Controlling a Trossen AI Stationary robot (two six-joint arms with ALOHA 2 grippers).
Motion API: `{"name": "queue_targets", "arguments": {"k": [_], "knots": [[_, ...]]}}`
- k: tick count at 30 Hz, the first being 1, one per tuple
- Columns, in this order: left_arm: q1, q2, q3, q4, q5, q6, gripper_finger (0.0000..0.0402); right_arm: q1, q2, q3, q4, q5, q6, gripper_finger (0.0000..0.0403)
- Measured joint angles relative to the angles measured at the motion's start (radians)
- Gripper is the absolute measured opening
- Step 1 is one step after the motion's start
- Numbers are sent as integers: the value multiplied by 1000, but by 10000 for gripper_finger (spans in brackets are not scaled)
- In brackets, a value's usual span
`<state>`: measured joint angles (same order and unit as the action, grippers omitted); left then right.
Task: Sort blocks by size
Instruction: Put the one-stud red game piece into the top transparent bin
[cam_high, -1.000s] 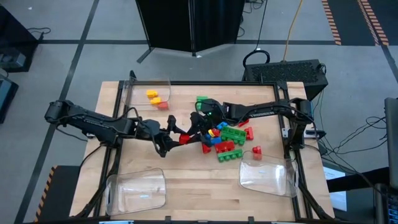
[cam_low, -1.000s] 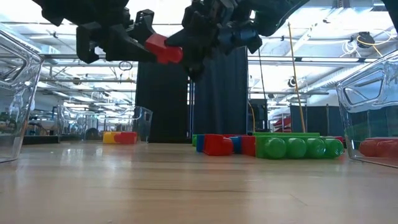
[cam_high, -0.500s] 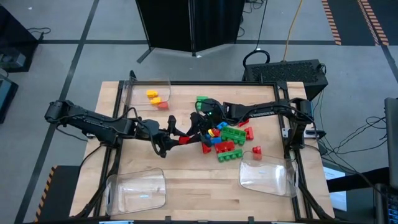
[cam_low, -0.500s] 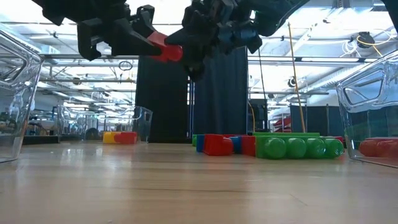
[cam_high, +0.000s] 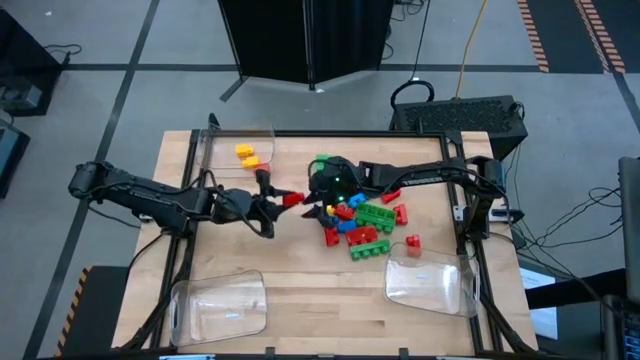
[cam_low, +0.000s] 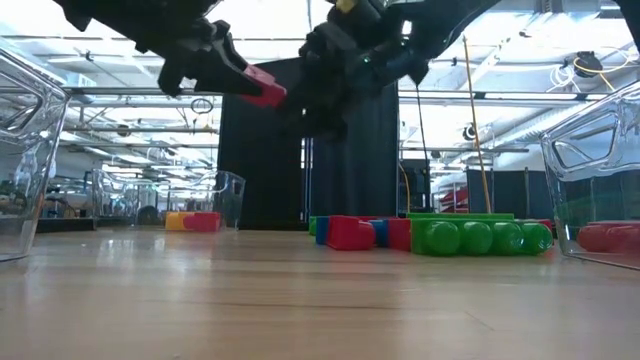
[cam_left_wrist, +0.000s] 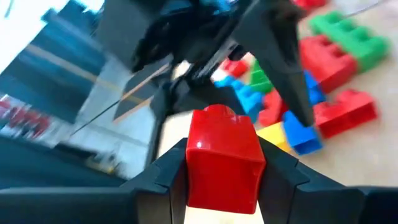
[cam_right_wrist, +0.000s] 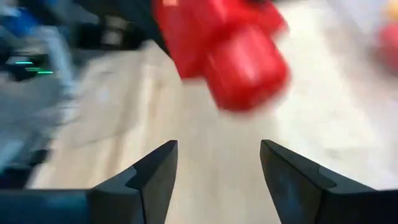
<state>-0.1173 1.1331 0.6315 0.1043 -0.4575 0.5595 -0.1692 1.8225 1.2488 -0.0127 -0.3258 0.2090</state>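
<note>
My left gripper (cam_high: 280, 200) is shut on a small red brick (cam_high: 292, 199) held high above the table's middle; the brick also shows in the low view (cam_low: 263, 88) and the left wrist view (cam_left_wrist: 222, 155). My right gripper (cam_high: 313, 205) is open and empty, just right of that brick, above the left end of the pile; its fingers (cam_right_wrist: 149, 177) stand apart. The pile of red, green, blue and yellow bricks (cam_high: 358, 225) lies on the table right of centre, with a long green brick (cam_low: 478, 237) at its near side. My left gripper pinches the small red brick by two opposite side faces (cam_left_wrist: 194, 167) between its two fingers. The fingers come about level from the table's left. The brick sticks out past the fingertips, its stud (cam_left_wrist: 217, 113) at the far end, lifted clear of the table.
A clear tray (cam_high: 215, 150) at the far left holds yellow and orange-red bricks (cam_high: 250, 157). A clear tray (cam_high: 218, 305) stands at the near left. Another (cam_high: 432, 283) stands at the near right, with a red brick (cam_high: 412, 243) at its far edge.
My left gripper has closed on the red brick and carried it toward the table's far edge, away from my right gripper, turning as it went. My right gripper has shifted a little toward the far edge above the pile.
</note>
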Motion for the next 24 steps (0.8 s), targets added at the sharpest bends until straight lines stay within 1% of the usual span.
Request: {"name": "queue_targets", "arguments": {"k": [2,4,6,9,14,20,22,24], "knots": [[1,-12,0,-6,-40,-25,139,2,-31,0,-93,140,-14,220],[4,-28,0,-12,-76,-49,138,10,-50,1,-150,265,-36,218],[15,-42,0,-32,-98,-78,138,27,-67,1,-224,333,-51,215],[51,-64,0,-77,-118,-126,138,58,-88,1,-275,355,-65,213],[141,-89,0,-120,-128,-202,138,108,-85,1,-323,373,-62,212],[257,-95,0,-159,-128,-292,138,175,-76,1,-352,507,-36,212],[298,-95,0,-167,-133,-339,138,190,-78,1,-349,528,-14,212],[339,-95,0,-180,-162,-383,138,207,-78,1,-352,544,12,212]]}}
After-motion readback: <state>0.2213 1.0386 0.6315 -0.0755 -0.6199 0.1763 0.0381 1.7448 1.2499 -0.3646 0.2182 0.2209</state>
